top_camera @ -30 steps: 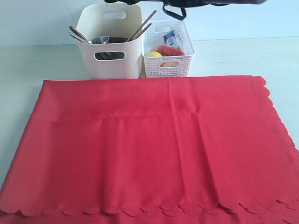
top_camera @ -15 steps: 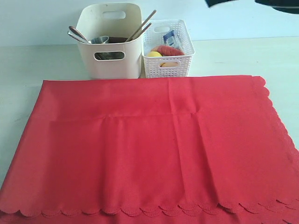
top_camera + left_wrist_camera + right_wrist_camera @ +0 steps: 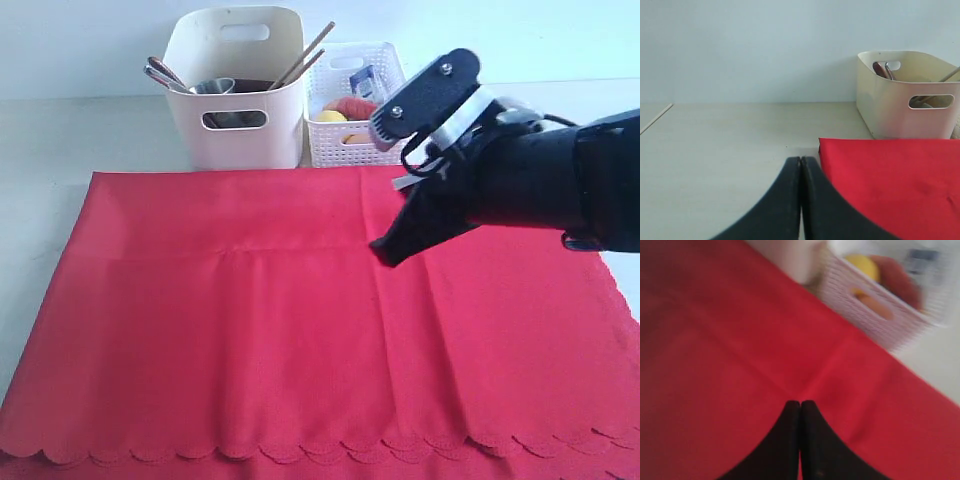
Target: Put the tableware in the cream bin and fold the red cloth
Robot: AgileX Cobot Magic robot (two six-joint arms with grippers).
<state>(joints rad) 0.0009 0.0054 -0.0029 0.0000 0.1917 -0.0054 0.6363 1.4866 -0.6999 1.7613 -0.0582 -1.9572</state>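
The red cloth (image 3: pixel 300 330) lies flat over the table front, its scalloped hem doubled along the near edge. The cream bin (image 3: pixel 236 85) stands behind it and holds a steel cup (image 3: pixel 212 87), a spoon (image 3: pixel 165 72) and chopsticks (image 3: pixel 300 55). My right gripper (image 3: pixel 383 250) hangs above the cloth's middle, shut and empty; in the right wrist view its tips (image 3: pixel 800 403) point at the red cloth (image 3: pixel 715 365). My left gripper (image 3: pixel 800 160) is shut and empty over bare table beside the red cloth's corner (image 3: pixel 890 185), with the cream bin (image 3: pixel 907 95) beyond. It does not show in the exterior view.
A white perforated basket (image 3: pixel 358 105) with a lemon, sausage and a milk carton stands right of the cream bin. The basket (image 3: pixel 885 300) is blurred in the right wrist view. Pale table (image 3: pixel 60 130) surrounds the cloth, with a wall behind.
The right arm has swung down into the exterior view, from above the bins to just over the cloth's middle. The cloth and both bins have not moved.
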